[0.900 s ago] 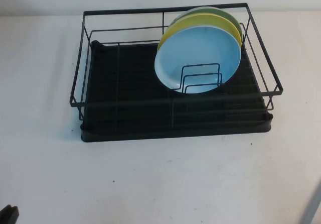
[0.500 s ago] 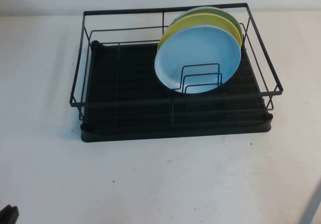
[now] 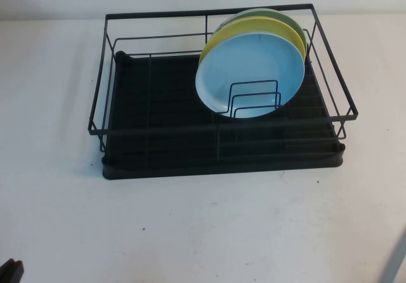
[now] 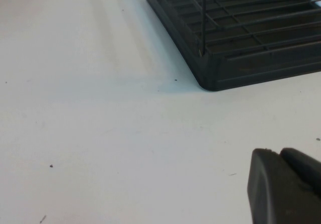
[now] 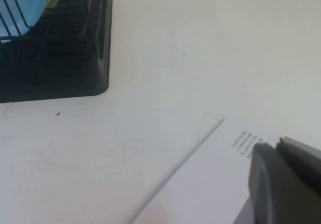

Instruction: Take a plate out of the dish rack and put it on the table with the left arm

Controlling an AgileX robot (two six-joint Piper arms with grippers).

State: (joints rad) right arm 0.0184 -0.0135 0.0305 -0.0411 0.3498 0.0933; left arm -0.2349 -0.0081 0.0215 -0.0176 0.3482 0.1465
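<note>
The light blue plate (image 3: 250,73) stands on edge in the right half of the black wire dish rack (image 3: 209,11), foremost of three plates, leaning behind small wire loop dividers. The rack rests on the white table (image 3: 203,232). My left gripper (image 4: 278,153) is shut and empty, low over the table near the rack's front left corner (image 4: 215,76); only its tip shows in the high view (image 3: 11,270) at the bottom left. My right gripper (image 5: 277,144) is shut and empty, off the rack's front right corner (image 5: 95,83). A slice of the blue plate shows in the right wrist view (image 5: 25,8).
A yellow plate (image 3: 254,26) and a pale green plate (image 3: 269,13) stand right behind the blue one. The rack's left half holds nothing. A white printed sheet (image 5: 210,184) lies under the right gripper. Open white table stretches in front of the rack.
</note>
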